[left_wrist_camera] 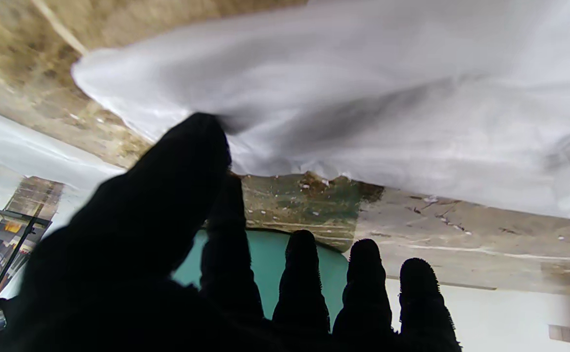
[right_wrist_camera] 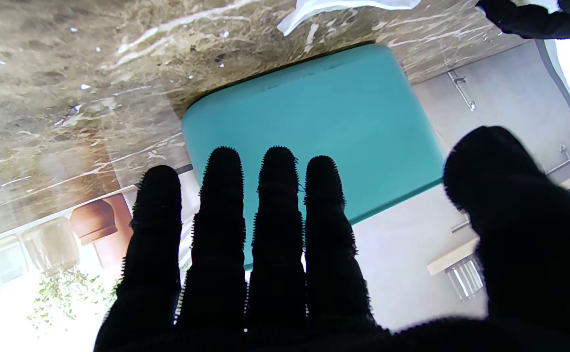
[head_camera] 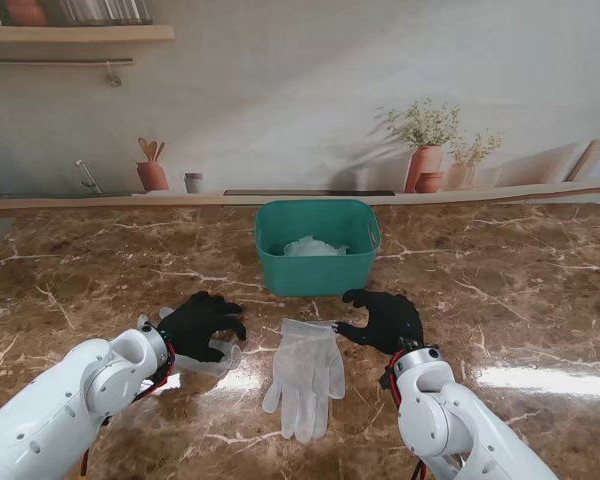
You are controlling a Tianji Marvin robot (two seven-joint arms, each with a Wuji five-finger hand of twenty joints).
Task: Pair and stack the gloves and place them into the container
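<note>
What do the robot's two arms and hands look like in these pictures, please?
Both arms are smooth, glossy white shells with rounded joints. Red and black cables show at each wrist. The left hand and right hand are five-fingered, covered in black fabric with a fuzzy, bristly texture.

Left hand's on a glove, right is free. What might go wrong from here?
1. The left hand rests on a thin, translucent glove. Only the thumb visibly presses it, so it may slip or bunch when lifted.
2. The other glove lies flat apart from it; pairing may end misaligned.
3. The bin already holds gloves, and the right hand hovers near its wall and could nudge it.
</note>
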